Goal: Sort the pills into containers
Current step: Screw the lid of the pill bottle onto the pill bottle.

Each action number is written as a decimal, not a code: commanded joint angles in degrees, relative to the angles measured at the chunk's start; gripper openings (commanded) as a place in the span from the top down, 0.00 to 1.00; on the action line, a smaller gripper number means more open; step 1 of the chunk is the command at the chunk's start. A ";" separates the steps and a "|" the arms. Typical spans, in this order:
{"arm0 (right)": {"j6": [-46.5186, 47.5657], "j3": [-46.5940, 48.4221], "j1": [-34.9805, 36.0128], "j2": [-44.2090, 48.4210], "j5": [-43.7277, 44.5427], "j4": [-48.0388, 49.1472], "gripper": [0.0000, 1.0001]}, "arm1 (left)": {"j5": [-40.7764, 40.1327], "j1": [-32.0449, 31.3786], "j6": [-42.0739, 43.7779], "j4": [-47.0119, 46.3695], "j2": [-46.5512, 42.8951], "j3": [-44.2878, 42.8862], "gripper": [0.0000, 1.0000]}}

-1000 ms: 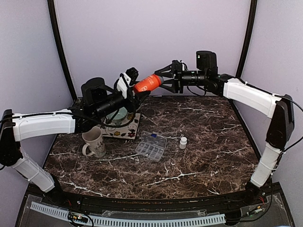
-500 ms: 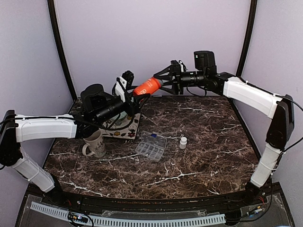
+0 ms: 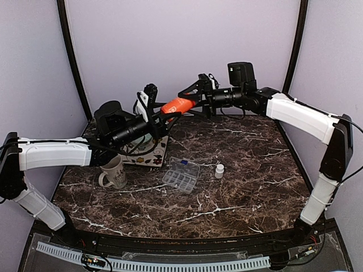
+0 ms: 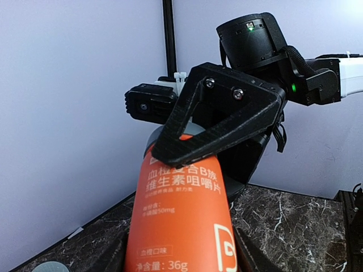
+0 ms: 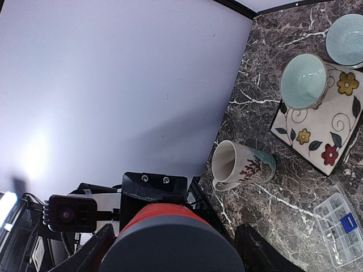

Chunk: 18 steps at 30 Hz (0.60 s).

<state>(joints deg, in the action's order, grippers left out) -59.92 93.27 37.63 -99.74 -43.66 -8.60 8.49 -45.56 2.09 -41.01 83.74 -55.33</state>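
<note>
Pills look unsorted so far — left claw (image 3: 159,109) grips the capped orange bottle (image 3: 177,105), right claw (image 3: 193,101) spread loose around its grey cap (image 5: 170,243) — organiser box (image 3: 181,175) waiting on the surface.

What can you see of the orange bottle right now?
The orange bottle looks like smooth plastic, with white Chinese print and a grey cap. It is held in the air over the back of the table, lying close to level. The left gripper clamps its lower body. The right gripper brackets the cap end, but I cannot tell whether it touches.
</note>
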 commanded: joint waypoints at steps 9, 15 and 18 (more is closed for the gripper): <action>12.02 -1.95 -0.16 4.99 2.50 -7.96 0.26 | 8.44 7.23 -8.96 -4.62 -5.13 0.47 0.90; 19.09 -1.69 -0.39 6.56 2.89 -11.69 0.25 | 17.47 11.86 -14.93 -1.02 -4.24 -1.49 0.89; 26.78 -0.83 -0.45 7.50 5.22 -16.29 0.25 | 23.56 14.38 -19.56 -1.04 -3.23 -2.49 0.89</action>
<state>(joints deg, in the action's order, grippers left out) -43.70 91.74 37.45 -95.11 -41.08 -20.14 22.22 -33.87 -10.63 -40.75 81.19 -54.81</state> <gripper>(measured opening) 0.747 0.554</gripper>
